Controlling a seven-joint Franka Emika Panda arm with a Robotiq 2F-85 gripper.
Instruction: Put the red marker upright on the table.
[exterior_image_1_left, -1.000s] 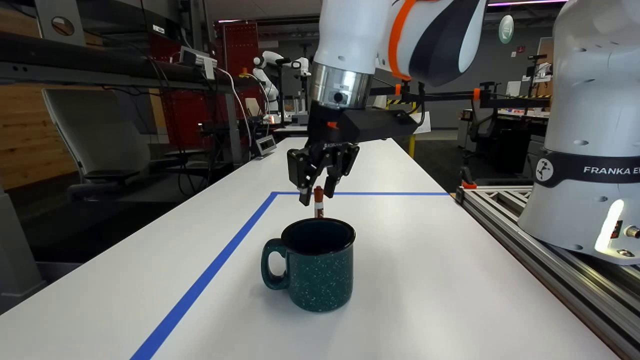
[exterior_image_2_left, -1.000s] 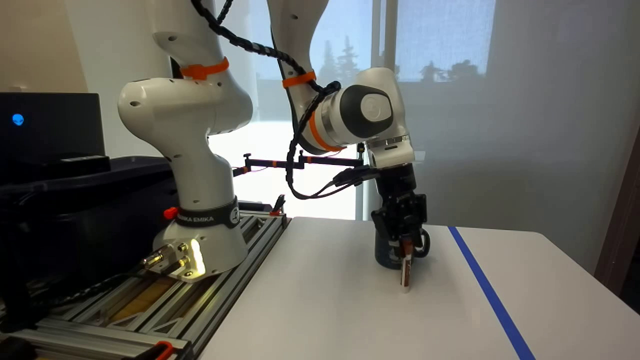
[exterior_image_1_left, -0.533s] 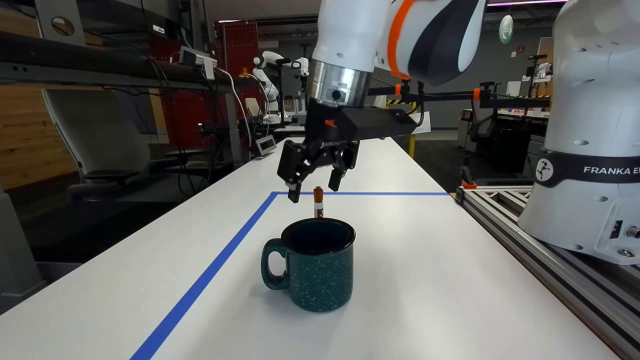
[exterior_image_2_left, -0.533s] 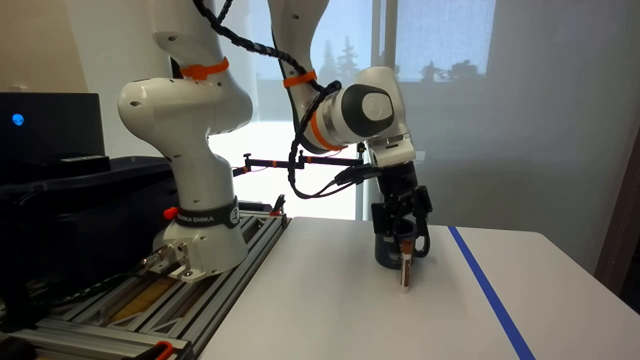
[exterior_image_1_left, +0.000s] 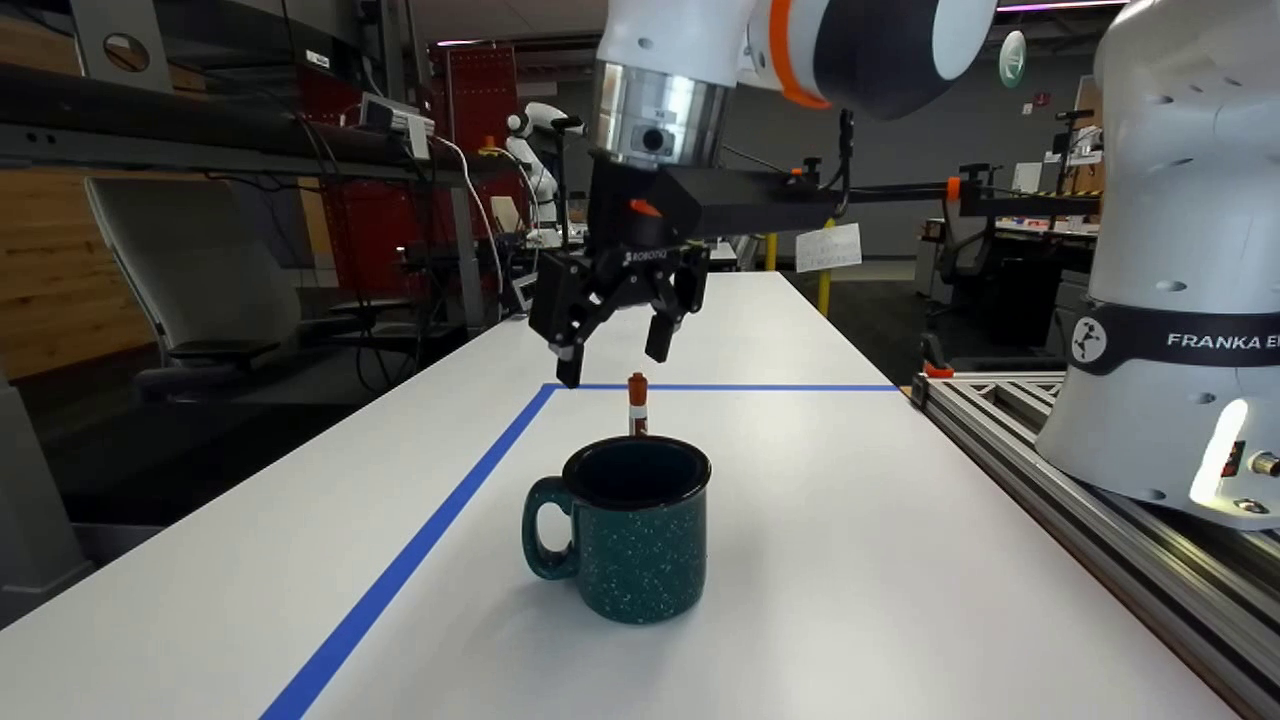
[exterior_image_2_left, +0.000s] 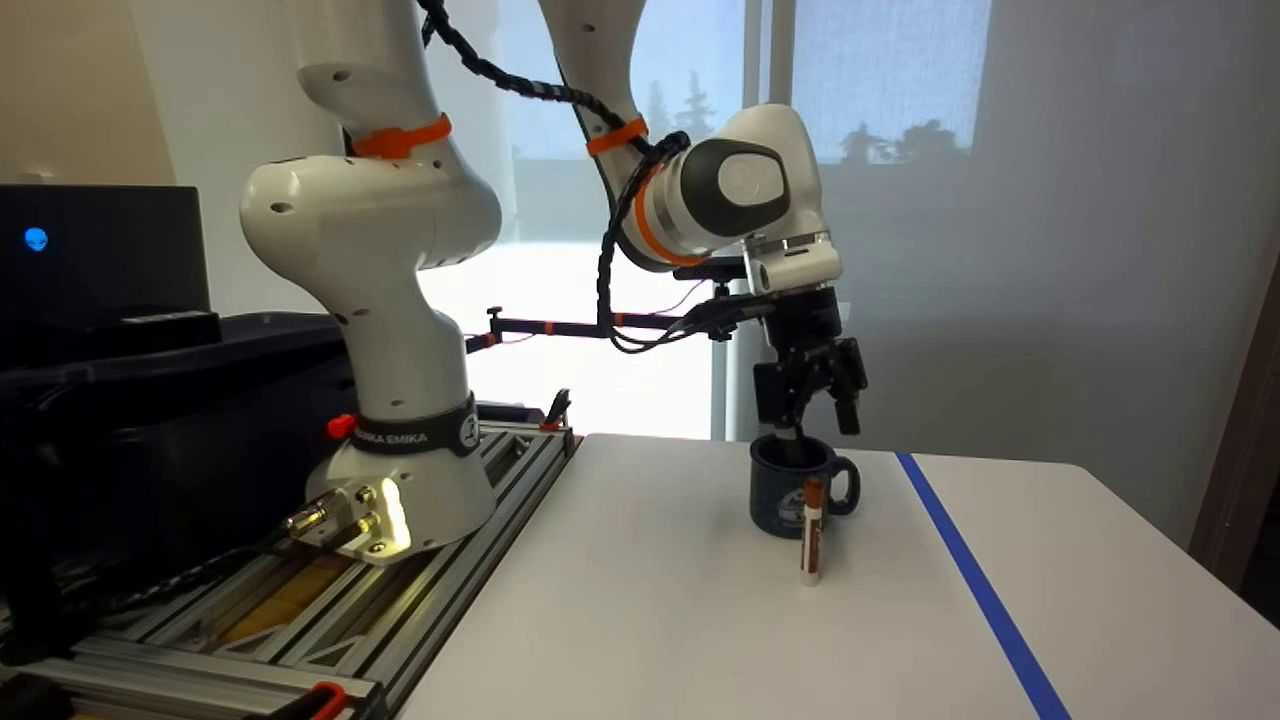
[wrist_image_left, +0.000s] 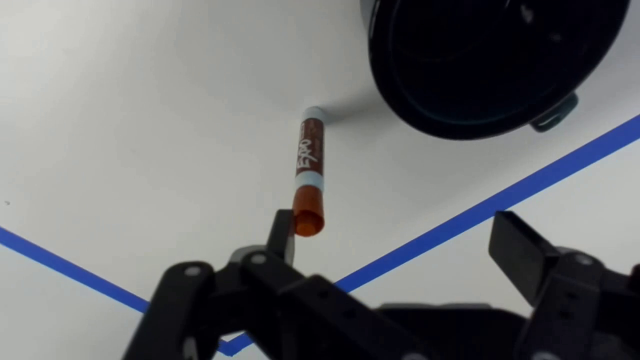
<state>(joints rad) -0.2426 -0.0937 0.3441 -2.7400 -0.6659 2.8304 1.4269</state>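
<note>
The red marker (exterior_image_2_left: 812, 535) stands upright by itself on the white table (exterior_image_2_left: 650, 610), its red cap at the top. In an exterior view the marker (exterior_image_1_left: 638, 405) shows behind the mug, which hides its lower part. My gripper (exterior_image_1_left: 613, 362) hangs above the table with its jaws wide apart and holds nothing. From the opposite side, the gripper (exterior_image_2_left: 820, 430) appears higher than the cap and clear of it. In the wrist view one finger (wrist_image_left: 282, 232) overlaps the edge of the marker's cap, and the marker (wrist_image_left: 310, 150) shows just on the inner side of that finger.
A dark teal mug (exterior_image_1_left: 642, 560) stands close to the marker, its handle (exterior_image_2_left: 848, 487) towards the blue tape line (exterior_image_2_left: 975, 575). The robot base (exterior_image_2_left: 415, 500) is mounted on a grey railed bench (exterior_image_2_left: 470, 590) along the table's side.
The jaws have opened from around the marker's cap, letting it go. The gripper has risen and shifted away from the marker, which has stayed standing in place. The mug has not moved.
</note>
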